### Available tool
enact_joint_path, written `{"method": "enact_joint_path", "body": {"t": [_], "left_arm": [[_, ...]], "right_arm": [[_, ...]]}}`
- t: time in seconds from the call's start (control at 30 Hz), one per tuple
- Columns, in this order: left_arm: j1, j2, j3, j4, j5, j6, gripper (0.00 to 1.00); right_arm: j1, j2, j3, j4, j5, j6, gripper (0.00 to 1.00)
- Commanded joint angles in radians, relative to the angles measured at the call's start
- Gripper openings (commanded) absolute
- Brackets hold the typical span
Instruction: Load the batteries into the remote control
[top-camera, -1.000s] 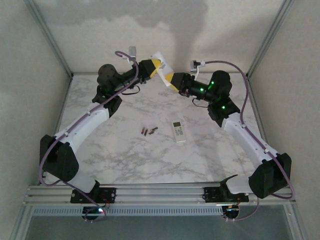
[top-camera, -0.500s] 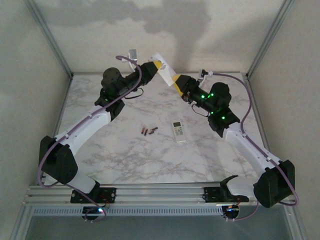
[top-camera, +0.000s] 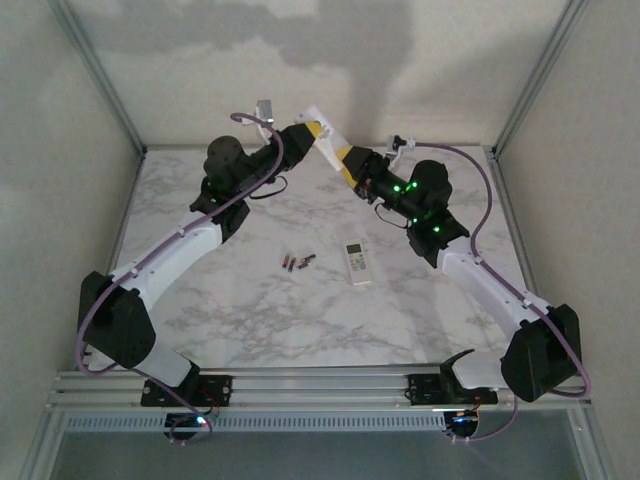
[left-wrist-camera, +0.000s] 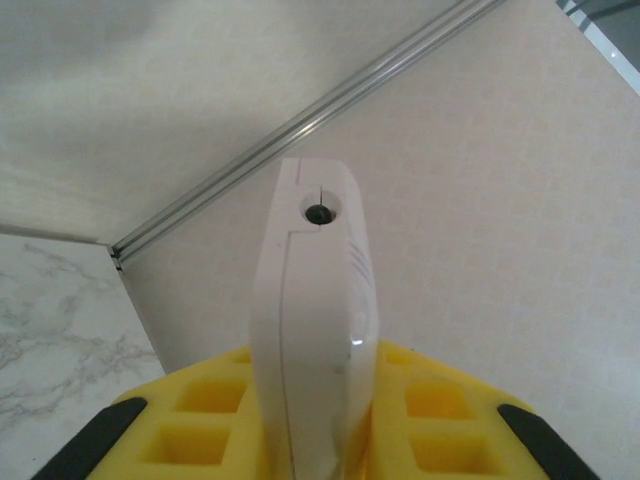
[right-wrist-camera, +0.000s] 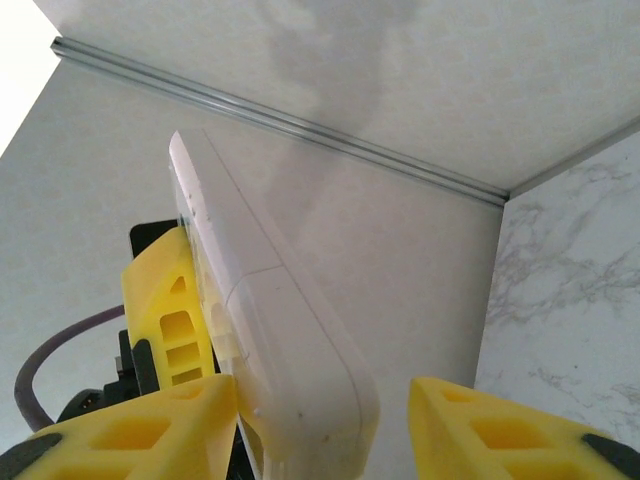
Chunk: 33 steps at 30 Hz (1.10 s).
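A white remote control (top-camera: 313, 111) is held up at the back of the table, and my left gripper (top-camera: 318, 129) is shut on it. In the left wrist view it stands edge-on (left-wrist-camera: 315, 300) between the yellow fingers (left-wrist-camera: 190, 420), a small hole in its tip. My right gripper (top-camera: 348, 161) is open around its other end (right-wrist-camera: 285, 350). One fingertip (right-wrist-camera: 170, 410) is against the body and the other (right-wrist-camera: 470, 420) stands apart. A cover seam crosses its back. Four batteries (top-camera: 298, 262) lie on the marble table (top-camera: 250, 310).
A second small white handset with a grey window (top-camera: 357, 263) lies face up just right of the batteries. Aluminium frame posts (top-camera: 100, 75) and pale walls close in the back and sides. Both arms reach to the back middle.
The right arm has swung its gripper left and closer around the held remote, and its jaws have narrowed. The left arm shifted slightly early on. Batteries and the table handset stayed put.
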Motion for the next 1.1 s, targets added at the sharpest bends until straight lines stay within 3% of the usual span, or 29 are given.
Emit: {"method": "enact_joint_path", "body": {"t": [0.0,0.07,0.17,0.3,0.43,0.63,0.93,1.07], "left_arm": [[-0.019,-0.013,-0.009,0.079,0.044,-0.025,0.0],[-0.019,-0.014,-0.008,0.079,0.043,-0.021,0.0],[-0.019,-0.014,-0.005,0.079,0.043,-0.011,0.0],[-0.018,-0.014,-0.003,0.081,0.056,0.011,0.0],[0.001,-0.027,-0.003,0.051,0.033,0.036,0.0],[0.079,-0.011,-0.003,0.053,-0.01,-0.013,0.0],[0.145,0.038,-0.047,0.133,-0.028,-0.112,0.0],[0.145,0.049,-0.071,0.139,-0.018,-0.121,0.0]], "right_arm": [[0.012,0.027,0.032,0.033,0.014,0.0,0.5],[0.012,0.031,0.039,0.02,0.013,-0.004,0.49],[0.012,0.036,0.04,0.004,0.011,-0.01,0.39],[0.011,0.039,0.058,-0.12,0.016,-0.057,0.35],[0.012,0.039,0.042,-0.177,-0.005,-0.086,0.21],[0.007,-0.01,-0.057,-0.189,-0.008,-0.113,0.14],[-0.02,-0.086,-0.159,-0.192,-0.01,-0.127,0.11],[-0.036,-0.117,-0.187,-0.206,-0.001,-0.138,0.0]]}}
